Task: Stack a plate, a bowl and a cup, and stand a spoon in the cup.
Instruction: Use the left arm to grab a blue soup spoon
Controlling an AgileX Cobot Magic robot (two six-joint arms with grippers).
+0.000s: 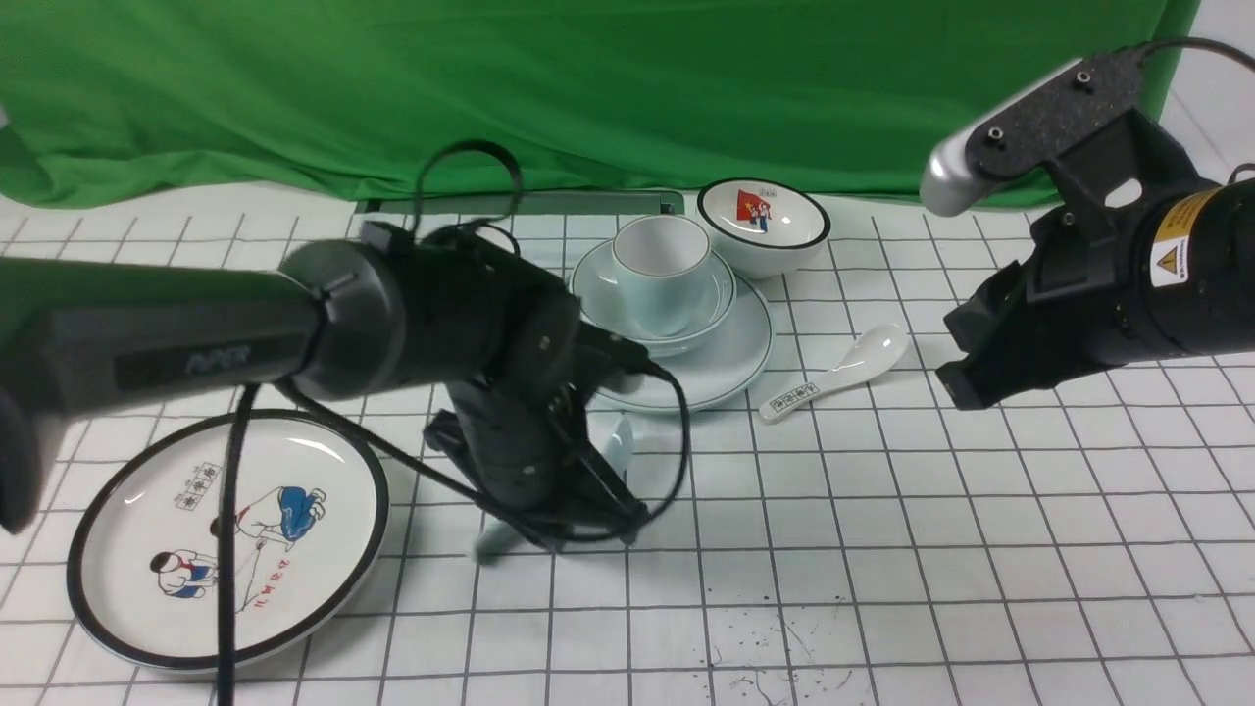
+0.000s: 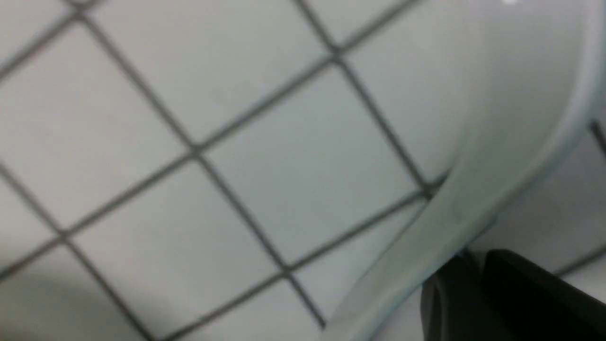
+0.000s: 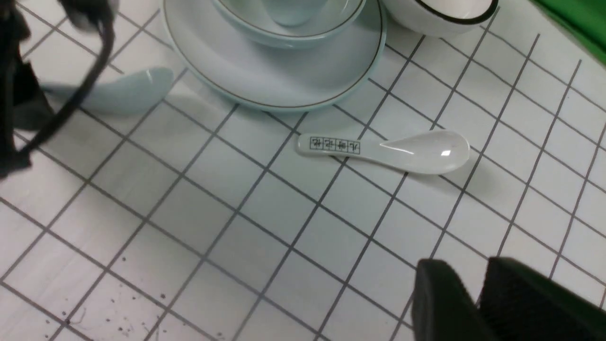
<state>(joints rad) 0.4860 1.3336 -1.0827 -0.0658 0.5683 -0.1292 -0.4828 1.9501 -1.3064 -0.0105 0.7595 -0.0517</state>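
The pale blue plate (image 1: pixel 730 363) sits at the back centre with the plain bowl (image 1: pixel 721 294) on it and the pale blue cup (image 1: pixel 662 275) in the bowl. The same plate (image 3: pixel 284 80), bowl (image 3: pixel 265 33) and cup (image 3: pixel 289 12) show in the right wrist view. The plain white spoon (image 1: pixel 618 443) is low over the table just in front of the plate, and it also shows in the right wrist view (image 3: pixel 128 90). My left gripper (image 1: pixel 578 520) is down at its handle. In the left wrist view the jaws (image 2: pixel 478 265) stand close together on the blurred spoon's (image 2: pixel 511 142) edge. My right gripper (image 1: pixel 966 378) hangs part open and empty above the table (image 3: pixel 473 279).
A white spoon with black print (image 1: pixel 843 373) lies right of the plate and shows in the right wrist view too (image 3: pixel 393 151). A black-rimmed flag bowl (image 1: pixel 765 221) stands behind the stack. A large black-rimmed cartoon plate (image 1: pixel 230 534) lies at the front left. Green cloth (image 1: pixel 588 88) hangs at the back.
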